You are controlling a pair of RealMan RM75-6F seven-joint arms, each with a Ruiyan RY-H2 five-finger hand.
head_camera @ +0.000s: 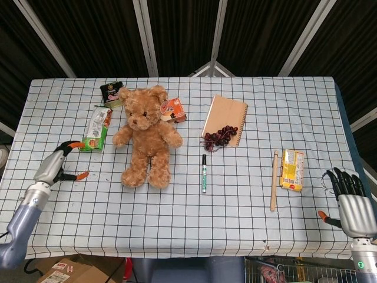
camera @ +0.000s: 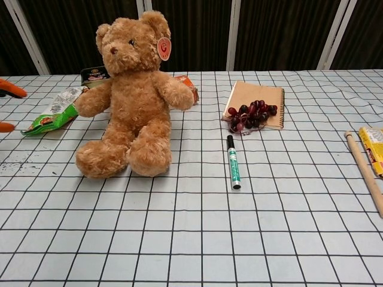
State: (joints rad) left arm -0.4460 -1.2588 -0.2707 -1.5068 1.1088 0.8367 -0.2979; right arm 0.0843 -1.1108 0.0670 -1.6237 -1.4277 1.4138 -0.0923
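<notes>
My left hand (head_camera: 57, 164) hovers over the table's left side, fingers apart and holding nothing; its orange fingertips (camera: 11, 89) show at the chest view's left edge. It is nearest the green snack bag (head_camera: 96, 128) (camera: 54, 112). A brown teddy bear (head_camera: 146, 137) (camera: 130, 98) sits just right of that bag. My right hand (head_camera: 353, 203) stays off the table's right edge, empty with fingers spread, nearest the yellow packet (head_camera: 293, 169) and the wooden stick (head_camera: 273, 180).
A green marker (head_camera: 204, 173) (camera: 233, 161) lies mid-table. Dark grapes (head_camera: 220, 136) (camera: 252, 114) rest on a tan notebook (head_camera: 225, 118). A dark tin (head_camera: 111, 92) and an orange packet (head_camera: 173, 109) sit behind the bear. A cardboard box (head_camera: 65, 271) is on the floor.
</notes>
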